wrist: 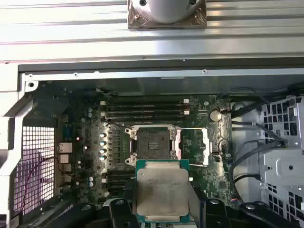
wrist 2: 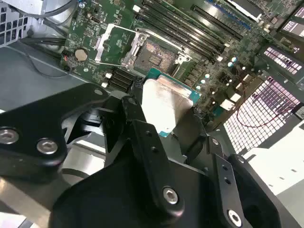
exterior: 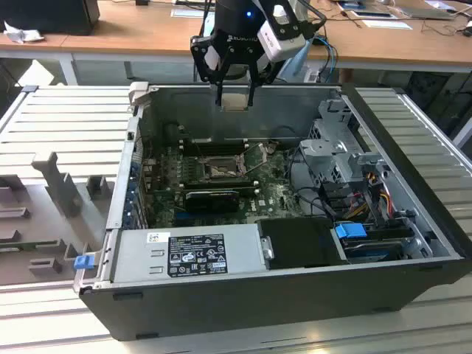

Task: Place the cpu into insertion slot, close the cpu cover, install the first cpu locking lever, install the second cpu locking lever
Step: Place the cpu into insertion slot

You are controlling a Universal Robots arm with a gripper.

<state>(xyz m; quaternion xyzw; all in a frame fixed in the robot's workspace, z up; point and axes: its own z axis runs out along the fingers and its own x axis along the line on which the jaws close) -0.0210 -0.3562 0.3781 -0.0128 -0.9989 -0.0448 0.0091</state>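
End effector (exterior: 234, 94) is clamped on the cpu (exterior: 234, 102), one finger on each opposite edge, so the opening is narrow, just chip width. In the exterior view it hangs above the open PC case (exterior: 243, 295), near the case's far wall, with the chip well clear of the motherboard (exterior: 265, 198) below it. The chip's pale face points toward that camera. In both wrist views its silver-grey metal top faces the camera, with a green edge showing round it. The insertion slot (wrist: 153, 144) sits beneath and just beyond the fingertips. It is bare, with the pin field exposed and nothing seated in it. The cpu cover (wrist: 206, 147) is flipped open and lies flat on the board just beside the slot, board showing through its square window. The long black memory slots (wrist: 145, 108) run past the far side of the slot from the end effector. The power supply (exterior: 188, 254) sits along the near wall of the case in the exterior view, well apart from the end effector. The case rests on a slatted metal worktop (exterior: 66, 110).
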